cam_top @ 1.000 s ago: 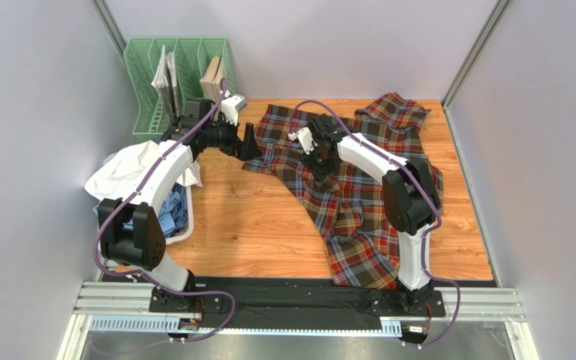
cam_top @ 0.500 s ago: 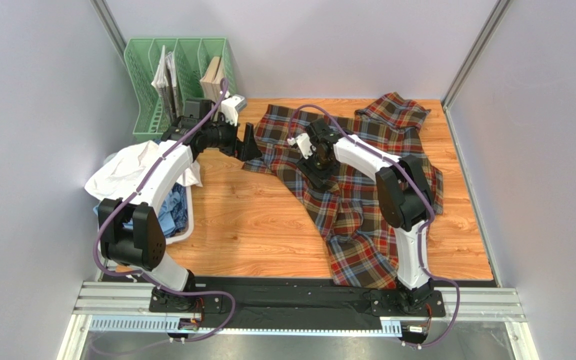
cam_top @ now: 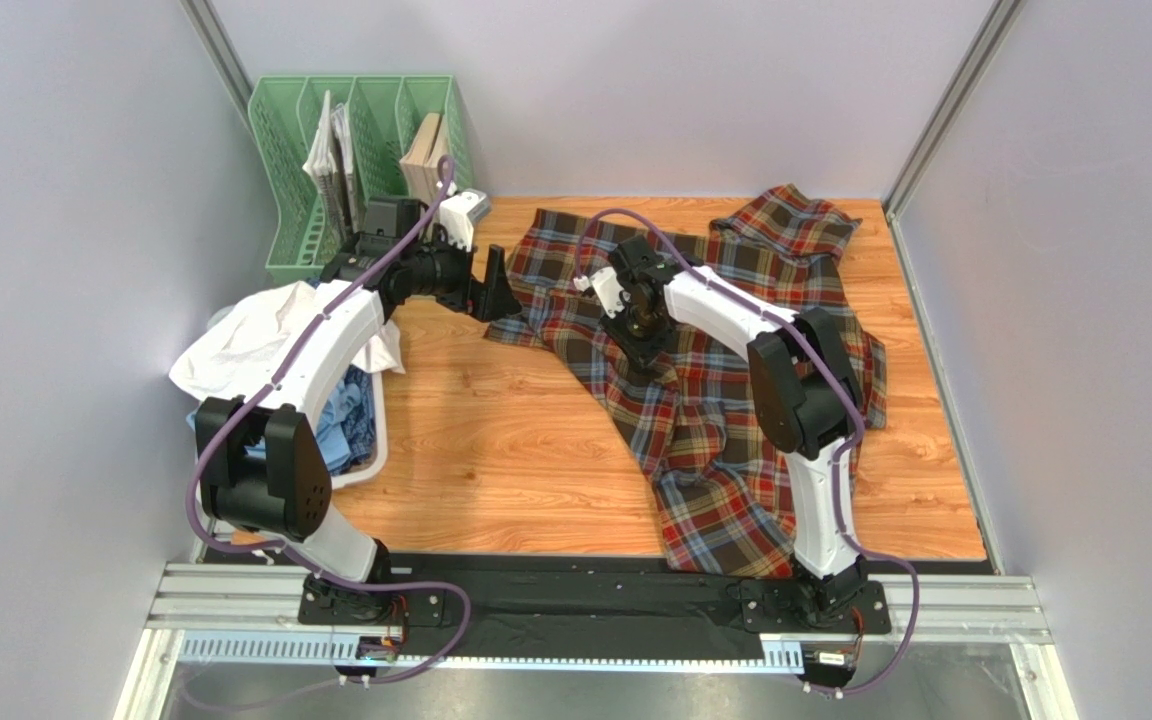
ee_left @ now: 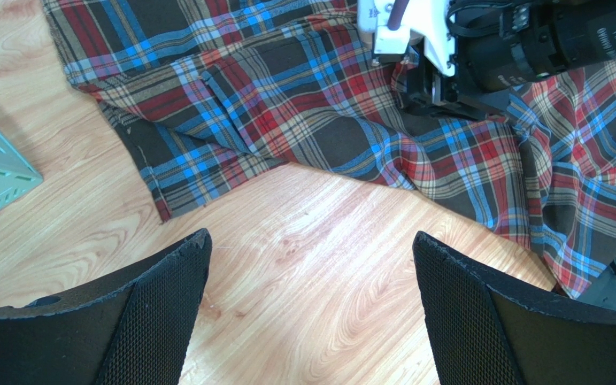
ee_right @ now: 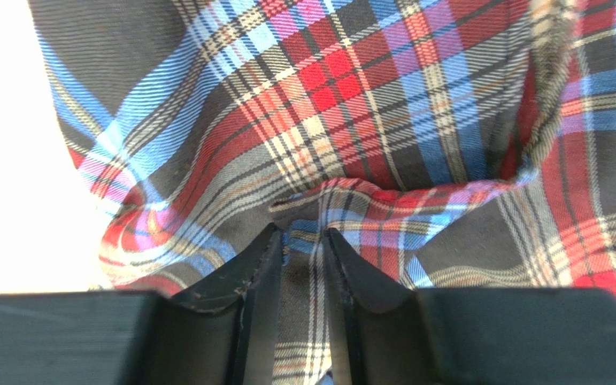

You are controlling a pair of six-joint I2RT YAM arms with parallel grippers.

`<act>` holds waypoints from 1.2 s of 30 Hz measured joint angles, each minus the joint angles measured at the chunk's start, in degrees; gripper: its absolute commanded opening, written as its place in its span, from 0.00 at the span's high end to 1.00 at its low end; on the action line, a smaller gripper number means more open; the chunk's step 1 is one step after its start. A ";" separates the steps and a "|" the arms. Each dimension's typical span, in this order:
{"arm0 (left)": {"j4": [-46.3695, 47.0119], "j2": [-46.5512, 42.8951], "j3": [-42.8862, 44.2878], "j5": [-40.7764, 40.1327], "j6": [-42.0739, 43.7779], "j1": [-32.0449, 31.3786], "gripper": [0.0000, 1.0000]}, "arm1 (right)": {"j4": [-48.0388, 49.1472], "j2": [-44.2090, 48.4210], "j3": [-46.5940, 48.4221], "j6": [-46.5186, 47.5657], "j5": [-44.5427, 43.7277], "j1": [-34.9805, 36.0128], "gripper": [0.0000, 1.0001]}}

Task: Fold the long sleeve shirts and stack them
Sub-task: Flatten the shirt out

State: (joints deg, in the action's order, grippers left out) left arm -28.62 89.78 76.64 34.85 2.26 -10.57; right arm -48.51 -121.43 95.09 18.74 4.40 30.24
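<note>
Item one: red, brown, blue and yellow tartan cloth shirt, spread across the right of my wooden table. Right gripper pinches its raised fold. Left gripper: fingers wide apart, holding nothing.

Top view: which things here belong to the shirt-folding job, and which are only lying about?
Job in hand:
- tartan shirt, pinched by the right claw
- white shirt
- light blue shirt

Lying about:
- green rack
- books standing in it
</note>
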 measured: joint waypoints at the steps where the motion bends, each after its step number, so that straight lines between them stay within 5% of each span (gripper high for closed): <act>1: -0.04 0.00 0.00 0.00 0.00 0.00 0.01 | -0.46 0.15 0.42 -0.02 0.07 0.00 0.86; 3: -0.13 0.00 0.00 -0.02 0.00 0.11 0.01 | -1.46 0.59 1.53 -0.20 0.24 0.00 1.00; 10: -0.39 -0.42 0.02 0.96 -0.66 2.03 0.01 | -4.02 4.92 3.91 -2.86 5.75 0.00 1.00; 23: -2.95 -8.94 1.95 4.98 -3.45 10.71 0.01 | 5.42 14.60 2.14 -21.07 33.31 6.75 1.00; 26: -4.02 -11.50 1.95 5.03 -3.32 11.19 0.01 | 8.72 14.47 1.64 -24.37 35.80 11.96 0.83; 30: -4.94 -12.85 1.95 4.28 -3.19 11.96 0.01 | 10.80 12.68 2.91 -26.80 38.51 16.63 0.35; 33: -5.70 -12.72 1.92 3.87 -2.49 12.22 0.01 | 9.42 11.45 4.61 -25.92 39.39 16.24 0.26; 36: -6.95 -11.87 2.03 4.48 -0.39 12.28 0.01 | 6.27 13.14 4.28 -23.39 40.37 11.37 0.27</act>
State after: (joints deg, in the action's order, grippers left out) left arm -35.57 77.91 78.67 39.33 1.87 1.72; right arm -42.24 -108.29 99.37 -4.64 44.77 41.60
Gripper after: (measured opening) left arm 0.992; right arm 0.739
